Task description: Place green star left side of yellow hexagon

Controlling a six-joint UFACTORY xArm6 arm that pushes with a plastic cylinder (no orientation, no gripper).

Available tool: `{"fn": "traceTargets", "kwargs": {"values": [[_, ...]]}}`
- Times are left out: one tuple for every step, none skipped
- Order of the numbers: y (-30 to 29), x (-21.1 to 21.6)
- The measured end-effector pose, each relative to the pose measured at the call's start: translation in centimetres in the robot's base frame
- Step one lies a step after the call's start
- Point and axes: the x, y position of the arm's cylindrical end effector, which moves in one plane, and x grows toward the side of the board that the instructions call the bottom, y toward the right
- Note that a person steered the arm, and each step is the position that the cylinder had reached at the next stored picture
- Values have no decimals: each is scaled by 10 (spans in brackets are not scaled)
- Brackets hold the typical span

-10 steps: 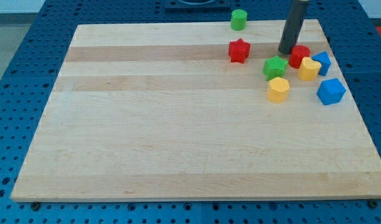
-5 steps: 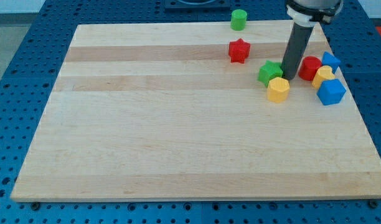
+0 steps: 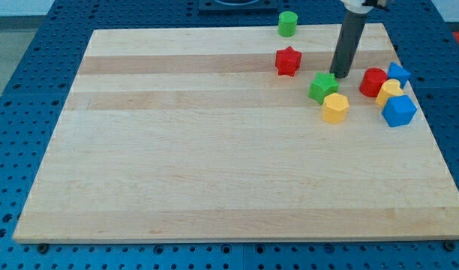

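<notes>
No pincer on this rig, so no open/closed state to give; arm ends in a dark rod. My tip (image 3: pixel 340 76) sits on the desk (image 3: pixel 214 172) in the upper right of the frame, just above-right of the green star (image 3: pixel 322 87), very close; contact unclear. Green star is at the upper left of the yellow hexagon (image 3: pixel 335 108), touching or nearly so. Red star (image 3: pixel 288 61) lies further up-left, apart. Green cylinder (image 3: pixel 288 23) sits at the top edge of the desk. Cluster at far right: red block (image 3: pixel 373 81), yellow block (image 3: pixel 390 92), and two blue blocks (image 3: pixel 399 73) (image 3: pixel 399 111), packed together, well right of my tip.
</notes>
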Motion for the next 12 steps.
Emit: {"fn": "traceTargets", "kwargs": {"values": [[0, 3], [-5, 11], [-17, 26], [-31, 31], [-44, 36], [-49, 43], [-53, 52], [-55, 61], [-55, 68], [-55, 71], [-55, 72], [-55, 72]]}}
